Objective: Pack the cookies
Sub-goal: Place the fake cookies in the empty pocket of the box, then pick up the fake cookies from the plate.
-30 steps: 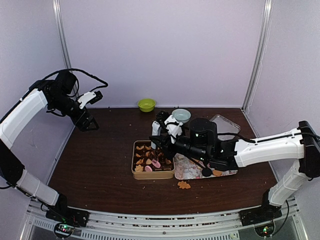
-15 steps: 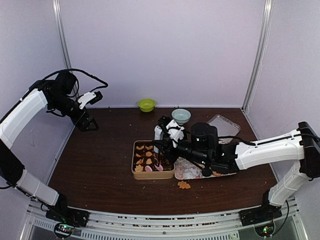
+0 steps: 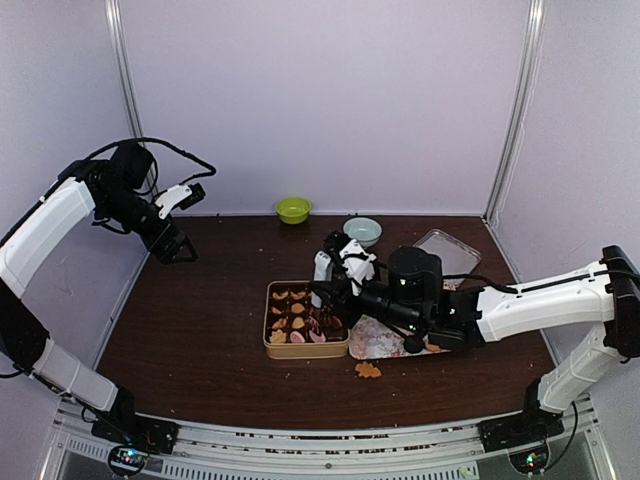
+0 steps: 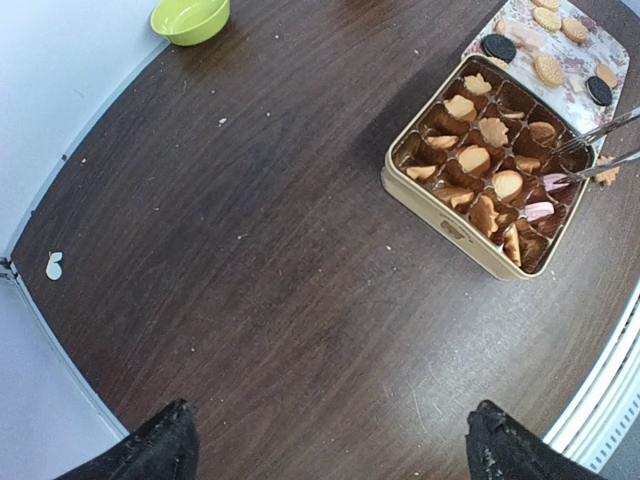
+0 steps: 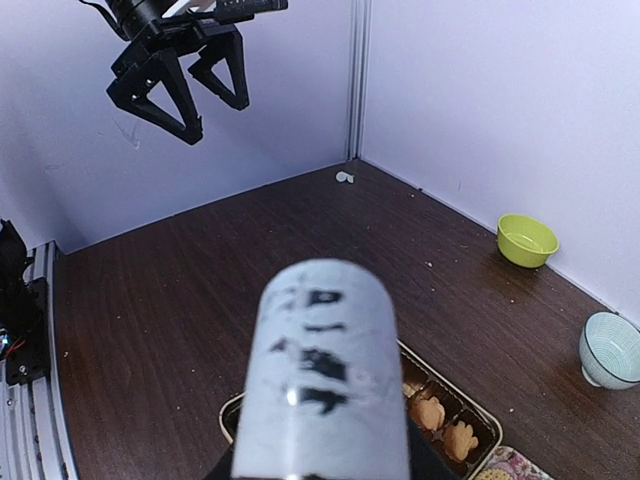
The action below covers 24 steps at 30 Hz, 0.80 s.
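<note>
Left tool [image 5: 218, 118]: raised above the worktop [image 3: 200, 320], at 10 o'clock from the tin [image 3: 305, 349] in the top view. Its fingers are spread wide and hold nothing.
Right tool [image 3: 338, 280]: over the tin's 2 o'clock corner. A pale blurred cylinder [image 5: 325, 370] fills its own camera, so I cannot tell how its fingers stand.
Tongs [image 4: 605, 163]: two thin metal prongs reach into the tin (left wrist view), seemingly with a pink cookie [image 4: 555, 181] at their tips.
Cookies [image 4: 474, 158]: most sit in the tin's compartments. Others, two of them dark, lie on the patterned tray [image 3: 375, 340] just beside the tin at 3 o'clock.
Loose cookie [image 3: 368, 370]: on the worktop at 5 o'clock from the tin.
Bowls: green bowl [image 3: 293, 209] at 12 o'clock, pale blue bowl [image 3: 362, 231] at 1 o'clock.
</note>
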Each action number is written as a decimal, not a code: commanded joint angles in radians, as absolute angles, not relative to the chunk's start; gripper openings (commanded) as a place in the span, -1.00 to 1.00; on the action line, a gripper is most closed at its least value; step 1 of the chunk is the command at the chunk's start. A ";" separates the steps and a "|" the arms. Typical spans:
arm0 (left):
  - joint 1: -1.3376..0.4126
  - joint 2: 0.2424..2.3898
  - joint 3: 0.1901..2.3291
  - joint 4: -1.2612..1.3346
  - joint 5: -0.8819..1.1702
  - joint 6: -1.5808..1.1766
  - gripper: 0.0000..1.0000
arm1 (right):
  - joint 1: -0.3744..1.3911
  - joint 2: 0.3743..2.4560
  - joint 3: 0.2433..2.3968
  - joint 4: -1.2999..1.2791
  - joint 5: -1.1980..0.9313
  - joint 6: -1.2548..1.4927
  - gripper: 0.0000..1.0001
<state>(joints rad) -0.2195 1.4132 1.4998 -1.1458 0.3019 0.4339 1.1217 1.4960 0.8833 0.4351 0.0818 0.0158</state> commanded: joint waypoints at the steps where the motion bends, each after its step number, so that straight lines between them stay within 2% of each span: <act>1: -0.212 1.399 1.508 -1.143 0.302 0.437 0.92 | 1.126 1.461 0.913 0.451 0.111 0.026 -0.32; 13: -0.213 1.403 1.511 -1.144 0.313 0.437 0.92 | 1.088 1.369 0.897 0.441 0.134 0.045 -0.34; 24: -0.213 1.400 1.501 -1.142 0.307 0.436 0.93 | 0.914 1.231 0.775 0.380 0.208 0.041 -0.35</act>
<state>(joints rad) -0.2195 1.4128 1.4998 -1.1503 0.3023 0.4339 0.9733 1.2736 0.8169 0.3973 0.1532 0.0315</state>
